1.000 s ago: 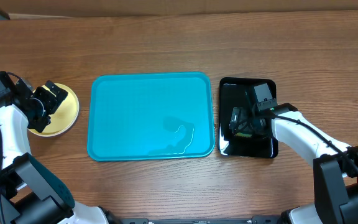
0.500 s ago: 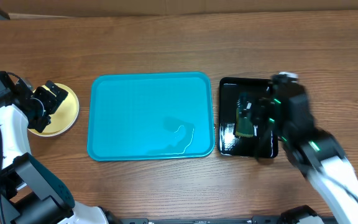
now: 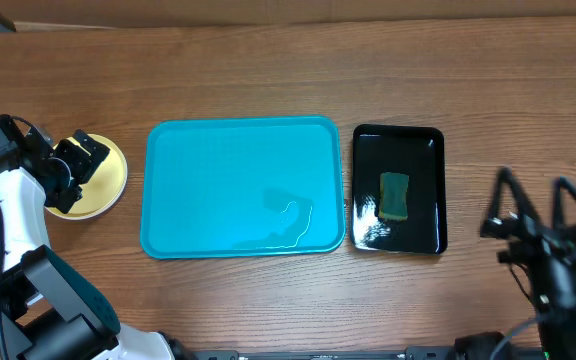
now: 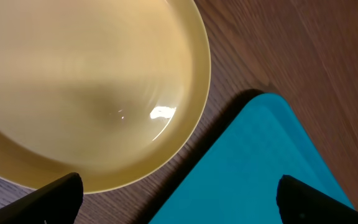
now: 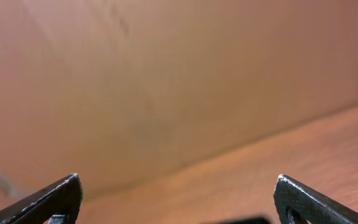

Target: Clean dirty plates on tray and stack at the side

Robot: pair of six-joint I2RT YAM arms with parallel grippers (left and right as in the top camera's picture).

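Watching the left side mostly: left gripper hangs spread wide, holding nothing, right over the pale yellow-green round plate. That plate sits on the wooden table just beside the large turquoise rectangular plastic tray. Can't tell if the white plates lie under it. Tray carries no plates, only a wet streak, so the job looks about done.

Risks: if the left arm drops or swings low on retreat, a finger could clip the rim. The plate would then skid into the tray edge, or any stack beneath would shift.

Right gripper is spread wide, empty, tipped up near the table's front right, and its camera sees mostly wall. A blind swing back could knock the small glossy black tray and the green sponge lying in it.
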